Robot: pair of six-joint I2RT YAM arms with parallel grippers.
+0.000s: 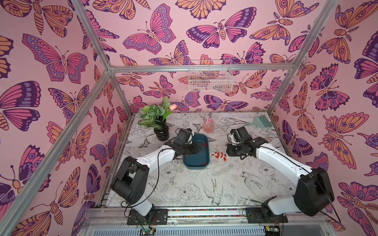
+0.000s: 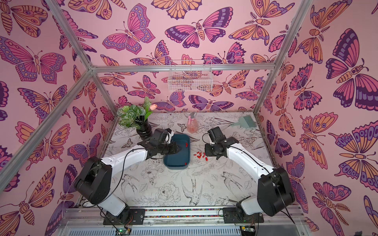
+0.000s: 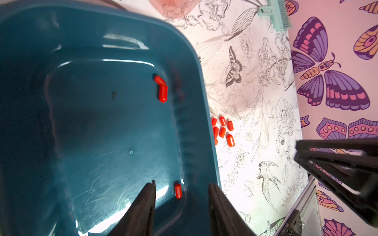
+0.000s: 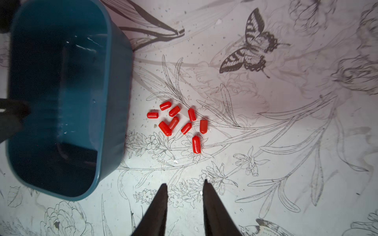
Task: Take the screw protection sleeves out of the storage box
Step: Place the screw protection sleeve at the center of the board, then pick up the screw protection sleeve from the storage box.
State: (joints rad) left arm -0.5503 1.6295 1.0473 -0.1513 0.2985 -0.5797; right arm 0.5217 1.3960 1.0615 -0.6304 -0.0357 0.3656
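**Sleeves split between box and table; both claws open and empty**

Locate the storage box (image 1: pixel 196 161) mid-table, between the two arms. Nine screw protection sleeves (image 4: pixel 178 122) lie in a loose cluster on the table (image 1: pixel 184 183), just beside the box wall that faces the right arm. Three more lie inside the box.

The left gripper (image 3: pixel 182 183) hangs over the box interior with its fingers apart, gripping nothing. The right gripper (image 4: pixel 185 182) hangs over bare table near the cluster, jaws apart and empty.

Note the surroundings:
- A black vase (image 1: pixel 161 132) of greenery stands just beside the left arm's wrist.
- A pink spray bottle (image 1: pixel 208 124) stands just behind the box.
- A teal brush (image 1: pixel 258 122) lies behind the right arm.
- A white wire basket (image 1: pixel 210 75) hangs on the back rail, well apart from the table items.

In both top views the left arm's wrist covers the box side nearest it.

Compare the views:
- The left wrist view shows the box floor. A touching pair (image 3: pixel 161 90) lies by the cluster-side wall, and a single sleeve (image 3: pixel 178 191) lies in a corner below the finger gap, touching neither finger. The rim cuts off part of the cluster.
- The right wrist view shows all nine table sleeves, but the box wall hides the three inside.
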